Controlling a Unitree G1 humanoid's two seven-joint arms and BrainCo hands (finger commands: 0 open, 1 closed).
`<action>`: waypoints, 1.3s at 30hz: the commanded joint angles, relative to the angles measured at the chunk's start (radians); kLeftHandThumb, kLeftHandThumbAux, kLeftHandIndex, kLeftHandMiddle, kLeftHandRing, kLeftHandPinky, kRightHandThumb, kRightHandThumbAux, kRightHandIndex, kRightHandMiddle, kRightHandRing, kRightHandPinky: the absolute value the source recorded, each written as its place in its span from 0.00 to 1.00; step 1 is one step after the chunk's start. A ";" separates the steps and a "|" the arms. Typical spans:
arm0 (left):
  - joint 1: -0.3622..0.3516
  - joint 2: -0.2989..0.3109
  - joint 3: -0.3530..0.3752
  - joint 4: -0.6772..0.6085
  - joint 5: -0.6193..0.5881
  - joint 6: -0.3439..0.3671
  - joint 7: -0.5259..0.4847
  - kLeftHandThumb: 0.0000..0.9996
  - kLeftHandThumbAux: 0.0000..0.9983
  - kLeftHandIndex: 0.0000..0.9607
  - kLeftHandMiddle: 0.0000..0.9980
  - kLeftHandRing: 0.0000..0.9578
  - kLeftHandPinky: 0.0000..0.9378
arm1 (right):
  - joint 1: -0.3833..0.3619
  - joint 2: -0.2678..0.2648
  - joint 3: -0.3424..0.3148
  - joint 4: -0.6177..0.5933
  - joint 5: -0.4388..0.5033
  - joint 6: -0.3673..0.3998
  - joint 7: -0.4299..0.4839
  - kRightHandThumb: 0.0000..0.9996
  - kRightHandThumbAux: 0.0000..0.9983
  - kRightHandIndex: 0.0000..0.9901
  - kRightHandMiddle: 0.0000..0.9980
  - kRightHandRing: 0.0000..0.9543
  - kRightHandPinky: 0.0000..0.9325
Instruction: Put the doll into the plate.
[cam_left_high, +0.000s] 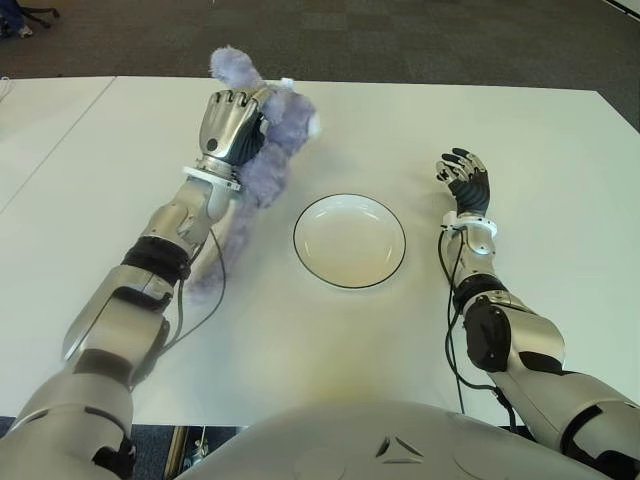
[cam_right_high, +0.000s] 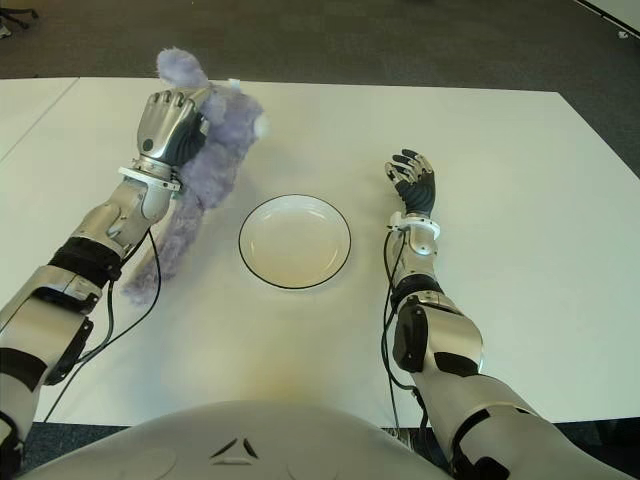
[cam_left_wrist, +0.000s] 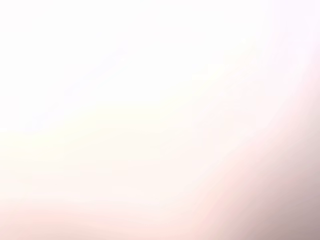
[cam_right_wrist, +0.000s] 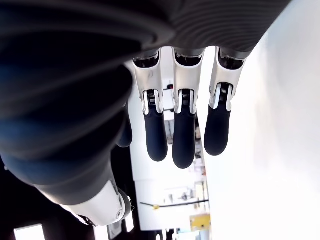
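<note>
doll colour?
Pale lilac-purple plush doll, clearest in the left eye view.

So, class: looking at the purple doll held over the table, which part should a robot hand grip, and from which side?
Grip the doll around its upper body, just below the head, coming from above on the robot's left. It hangs stretched out lengthwise left of the plate, so the narrow torso fits between fingers. The left robot hand is already curled over that part; the right robot hand shows open, right of the plate.
</note>
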 joint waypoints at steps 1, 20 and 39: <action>0.046 0.038 0.021 -0.155 0.053 0.038 -0.079 0.89 0.63 0.82 0.89 0.92 0.93 | 0.184 0.060 0.002 0.130 -0.006 0.150 -0.023 0.38 0.85 0.27 0.33 0.38 0.41; 0.195 0.049 0.086 -0.595 -0.021 0.075 -0.438 0.88 0.65 0.76 0.85 0.90 0.94 | 0.183 0.064 0.014 0.129 -0.015 0.149 -0.043 0.44 0.86 0.27 0.34 0.39 0.42; 0.232 0.049 0.113 -0.716 -0.025 0.031 -0.623 0.91 0.64 0.73 0.82 0.87 0.92 | 0.184 0.067 0.020 0.128 -0.017 0.143 -0.046 0.42 0.86 0.27 0.34 0.39 0.41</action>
